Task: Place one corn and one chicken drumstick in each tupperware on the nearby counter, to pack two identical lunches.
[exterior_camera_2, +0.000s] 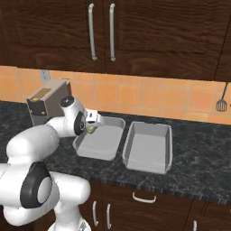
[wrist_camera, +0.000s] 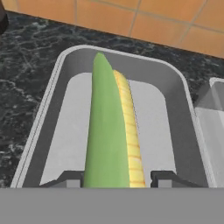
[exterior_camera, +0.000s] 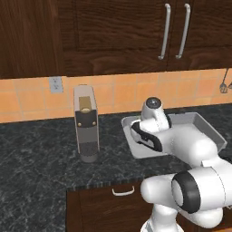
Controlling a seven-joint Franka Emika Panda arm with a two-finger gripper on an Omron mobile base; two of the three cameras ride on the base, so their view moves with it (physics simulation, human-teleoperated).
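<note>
The gripper (wrist_camera: 116, 181) is clamped on the husked corn (wrist_camera: 111, 131), one finger (wrist_camera: 70, 179) on either side of the cob, which points straight out ahead over the left tupperware (wrist_camera: 170, 109). That lengthwise hold lines the cob up with the tray's long axis, which should let it drop in flat. From the right base view the gripper (exterior_camera_2: 91, 127) hovers above the near-left part of that tray (exterior_camera_2: 101, 142), though how high is hard to judge. The right tupperware (exterior_camera_2: 149, 146) sits just beside it, looking bare inside. On the counter (exterior_camera: 41, 158), the coffee machine stands to the left, well apart from the tray, so nothing blocks the way down. A spatula (exterior_camera_2: 221, 103) hangs on the far tiled wall.
</note>
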